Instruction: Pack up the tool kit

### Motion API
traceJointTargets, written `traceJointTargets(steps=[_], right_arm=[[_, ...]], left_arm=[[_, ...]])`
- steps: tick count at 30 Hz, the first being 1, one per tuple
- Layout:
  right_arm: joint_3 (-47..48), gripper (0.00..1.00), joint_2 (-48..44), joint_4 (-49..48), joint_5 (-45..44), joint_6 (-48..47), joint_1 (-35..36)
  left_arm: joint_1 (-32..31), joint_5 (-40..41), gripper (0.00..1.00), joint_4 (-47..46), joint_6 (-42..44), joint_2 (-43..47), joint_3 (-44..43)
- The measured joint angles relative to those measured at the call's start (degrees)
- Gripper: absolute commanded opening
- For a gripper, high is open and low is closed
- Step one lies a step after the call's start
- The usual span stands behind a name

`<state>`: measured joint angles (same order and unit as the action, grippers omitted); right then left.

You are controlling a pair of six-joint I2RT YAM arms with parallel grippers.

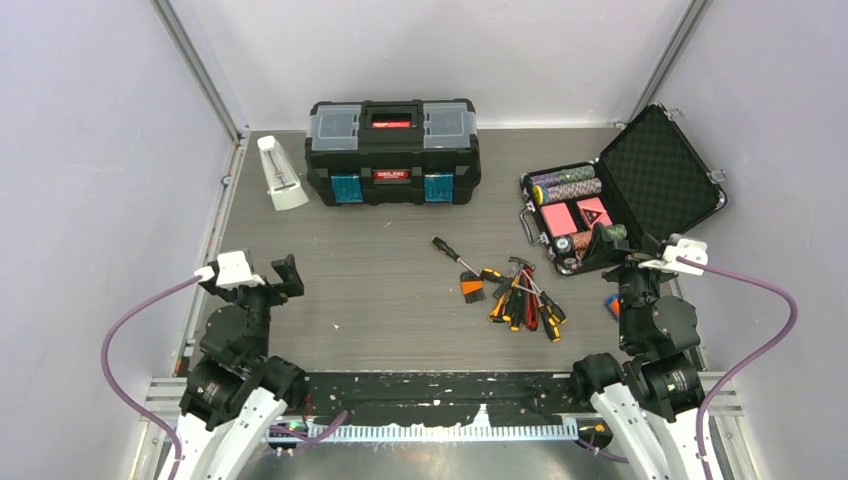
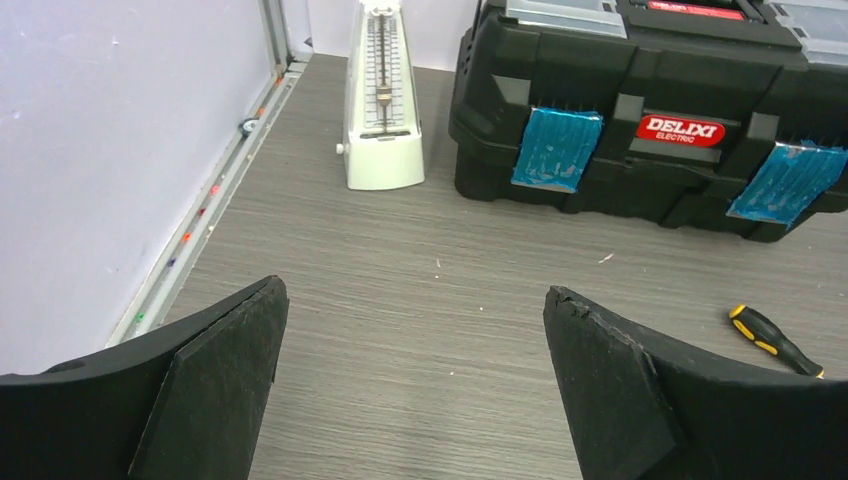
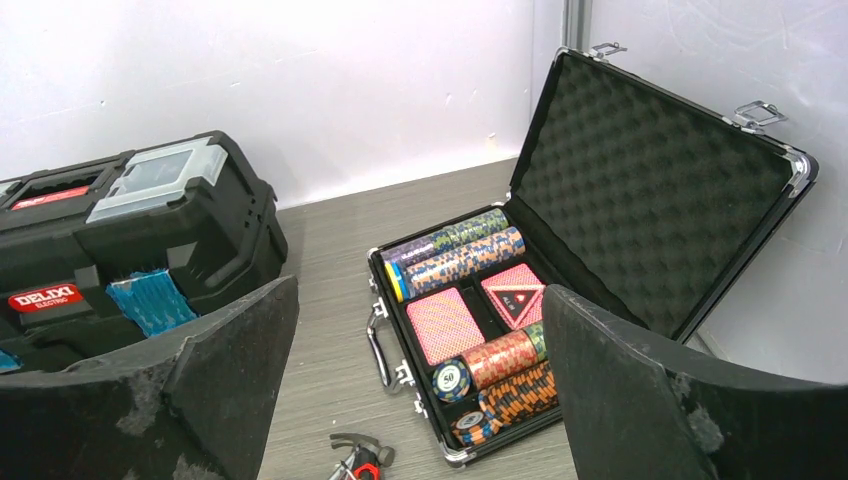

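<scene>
At the far middle of the table your toolbox (image 1: 393, 152) sits closed, with the loose screwdrivers (image 1: 520, 305) and hammer (image 3: 358, 443) heaped nearer, right of centre. Your left gripper (image 2: 415, 300) and right gripper (image 3: 420, 290) hang at the near corners, jaws wide apart, holding nothing.

The toolbox (image 1: 392, 152) stands at the back of the table (image 1: 350, 290), with a metronome (image 1: 280, 173) just to its left. Well to its right, an open case (image 1: 655, 170) holds chips (image 1: 565, 185). Nearer, at mid-table, the tools (image 1: 525, 300) lie heaped, with one screwdriver (image 1: 450, 251) just behind and left of the heap.
</scene>
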<state>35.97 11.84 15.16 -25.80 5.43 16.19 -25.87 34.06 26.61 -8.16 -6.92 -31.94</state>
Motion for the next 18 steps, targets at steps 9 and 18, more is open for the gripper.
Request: traceJointTargets(steps=[9, 18], right_arm=[[1.1, 0.95, 3.3, 0.7, 1.7, 0.9, 0.0], [10.5, 0.95, 24.5, 2.2, 13.3, 4.5, 0.0]], left_arm=[[0.0, -6.8, 1.0, 0.0, -0.4, -8.5, -2.2], [0.0, -16.5, 1.0, 0.7, -3.2, -28.3, -19.0]])
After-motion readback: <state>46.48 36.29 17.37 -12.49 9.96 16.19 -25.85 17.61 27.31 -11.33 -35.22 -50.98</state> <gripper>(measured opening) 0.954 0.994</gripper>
